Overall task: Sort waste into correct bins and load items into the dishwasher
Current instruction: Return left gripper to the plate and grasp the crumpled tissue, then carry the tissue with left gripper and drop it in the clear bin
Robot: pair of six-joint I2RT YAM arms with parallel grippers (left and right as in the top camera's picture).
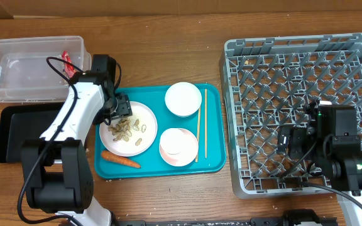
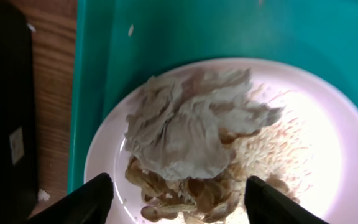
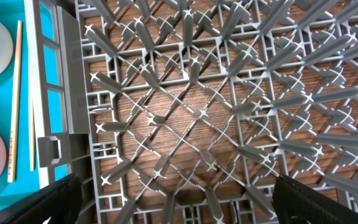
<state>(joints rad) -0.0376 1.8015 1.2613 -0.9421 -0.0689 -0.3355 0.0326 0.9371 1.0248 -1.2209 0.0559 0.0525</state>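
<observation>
Wooden chopsticks run near-to-far along the teal tray; left claw, right claw both wide.

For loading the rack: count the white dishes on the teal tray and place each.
3. A plate at the teal tray's left, a bowl at its far middle, and another bowl nearer the front, beside the chopsticks. The nearer one may be stacked pieces.

Wooden table carrying four containers.
A clear tub sits far left, with a black tray just beside its near edge. A teal tray lies mid-table near the black one, and a grey rack stands close by the teal one on the right.
</observation>
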